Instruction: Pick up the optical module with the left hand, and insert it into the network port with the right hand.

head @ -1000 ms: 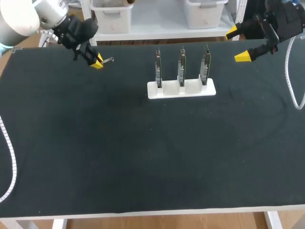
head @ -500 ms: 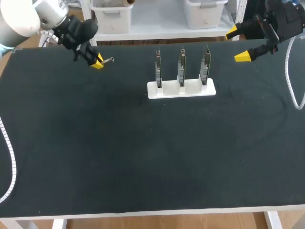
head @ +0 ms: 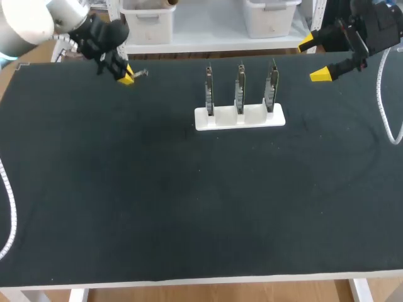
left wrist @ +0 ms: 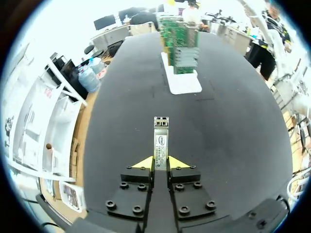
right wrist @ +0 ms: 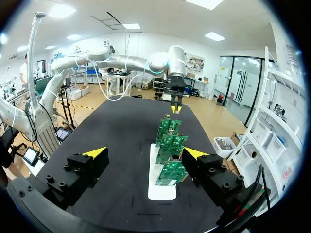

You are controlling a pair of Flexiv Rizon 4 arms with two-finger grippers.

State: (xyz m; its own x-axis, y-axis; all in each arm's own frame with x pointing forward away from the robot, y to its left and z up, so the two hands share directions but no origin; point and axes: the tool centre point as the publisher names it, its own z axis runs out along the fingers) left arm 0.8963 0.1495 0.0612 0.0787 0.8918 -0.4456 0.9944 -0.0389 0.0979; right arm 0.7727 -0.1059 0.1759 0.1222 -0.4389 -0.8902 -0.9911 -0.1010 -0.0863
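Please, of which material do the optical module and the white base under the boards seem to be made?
The optical module is probably metal: a silvery casing with a dull sheen and a printed label. The white base is likely plastic: plain matte white, without shine. It could also be painted; I cannot tell.

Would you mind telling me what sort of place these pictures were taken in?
Most likely a robotics bench for electronics assembly trials: a black-topped table holds a white stand with three upright circuit boards, and the left gripper is shut on an optical module while the right gripper hangs open.
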